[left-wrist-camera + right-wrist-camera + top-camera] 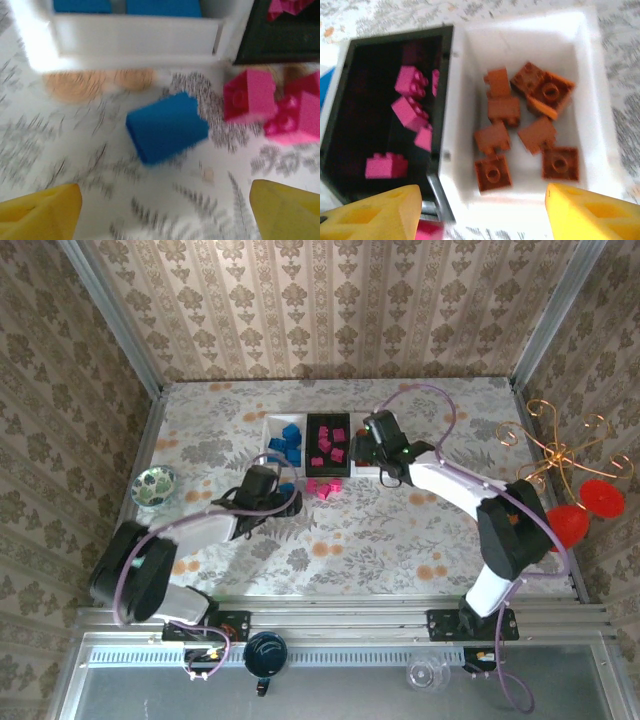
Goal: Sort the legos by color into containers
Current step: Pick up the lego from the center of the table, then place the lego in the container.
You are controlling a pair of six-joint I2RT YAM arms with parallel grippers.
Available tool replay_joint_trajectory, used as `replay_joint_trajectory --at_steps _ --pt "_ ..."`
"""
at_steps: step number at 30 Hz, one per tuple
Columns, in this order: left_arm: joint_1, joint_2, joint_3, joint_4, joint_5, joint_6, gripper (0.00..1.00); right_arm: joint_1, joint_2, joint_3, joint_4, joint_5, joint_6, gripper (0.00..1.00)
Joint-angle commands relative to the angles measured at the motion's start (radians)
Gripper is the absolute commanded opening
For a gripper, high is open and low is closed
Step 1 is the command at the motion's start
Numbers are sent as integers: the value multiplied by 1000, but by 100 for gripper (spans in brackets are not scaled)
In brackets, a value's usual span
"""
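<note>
Left tray (272, 426) and right tray (530, 45) are set against either side of the middle tray (318, 430). Loose bricks (324, 489) are placed just before it, a bowl (155, 486) well to its left.

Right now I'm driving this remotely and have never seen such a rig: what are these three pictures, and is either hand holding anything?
These are two robot arms bolted at the near edge of a flower-patterned table. The wide picture comes from a camera above and behind them, left arm on the left. The other two come from a camera on each wrist; the yellow shapes at the bottom are that hand's own fingers. The left hand is open and empty, aimed at a loose blue brick on the table, with loose pink bricks to its right and a white tray holding blue ones beyond. The right hand is open and empty too, over a second white tray holding orange-brown bricks, beside the black tray of pink ones.
</note>
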Motion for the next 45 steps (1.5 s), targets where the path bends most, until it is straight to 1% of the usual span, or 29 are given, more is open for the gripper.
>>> replay_joint_trajectory --at_steps 1,4,8,10,12,15,18,20,23,25,27,28,31,34,36,37,40,42,44,45 --pt "-2 107 69 117 -53 44 88 4 -94 -68 28 -19 36 68" --pt "7 180 97 154 -46 45 87 9 -129 -99 31 -26 44 68" --pt "16 248 119 165 -56 42 80 20 -174 -131 33 -25 47 68" --pt "19 253 110 173 -55 39 74 26 -194 -142 28 -22 47 68" --pt "16 234 89 175 -51 35 67 33 -214 -155 30 -16 47 69" --pt "4 166 32 173 -47 25 56 35 -237 -172 31 -12 57 69" --pt "-14 77 -35 153 -33 6 44 36 -250 -194 34 -8 68 69" --pt "-32 0 -77 119 -26 -13 39 37 -259 -217 43 -9 79 69" --pt "-58 -156 -108 43 -44 -28 39 40 -266 -247 49 -10 90 69" --pt "-59 -253 -79 -24 -58 -19 40 42 -266 -263 54 -11 96 69" --pt "-46 -291 -12 -83 -72 12 42 46 -265 -278 57 -10 102 69" --pt "-32 -285 29 -100 -72 24 42 49 -265 -284 60 -12 105 69" --pt "38 -197 137 -83 -32 35 43 59 -264 -295 58 -8 113 69" --pt "95 -42 256 -40 4 47 44 72 -264 -303 48 -3 119 69" --pt "112 67 339 -31 3 57 44 84 -266 -309 41 2 121 69" --pt "145 123 380 -29 12 59 44 90 -264 -313 39 2 124 69" --pt "175 256 485 -32 28 60 45 117 -265 -332 47 -9 138 69" --pt "190 323 545 -49 31 64 49 145 -265 -344 60 -12 151 69" --pt "207 370 591 -65 48 57 59 175 -266 -355 84 -14 168 69" --pt "212 379 603 -70 56 50 66 187 -264 -359 94 -17 179 69"
